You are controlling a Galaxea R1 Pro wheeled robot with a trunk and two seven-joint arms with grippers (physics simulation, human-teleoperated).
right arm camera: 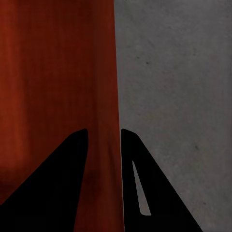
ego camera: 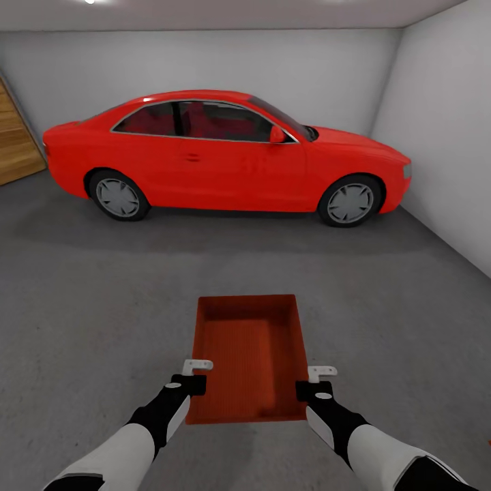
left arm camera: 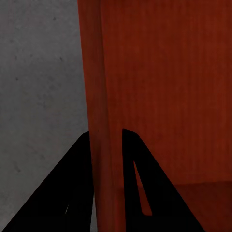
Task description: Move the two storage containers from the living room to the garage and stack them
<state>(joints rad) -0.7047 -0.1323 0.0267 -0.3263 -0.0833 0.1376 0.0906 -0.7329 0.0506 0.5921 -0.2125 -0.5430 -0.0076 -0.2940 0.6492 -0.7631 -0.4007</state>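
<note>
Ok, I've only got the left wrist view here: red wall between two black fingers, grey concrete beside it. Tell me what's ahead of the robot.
Observer: A red car is parked side-on across the garage, beyond the storage container.
Operator: Report the other arm.
Observer: The right gripper straddles the container's opposite side wall, one finger inside, one outside.
Operator: Say whether anything is in the container.
Observer: Nothing; the head view shows a bare ribbed bottom.
Operator: Say what's to the sides.
Observer: A plain white wall on the right, and a wood-plank panel at the far left.
</note>
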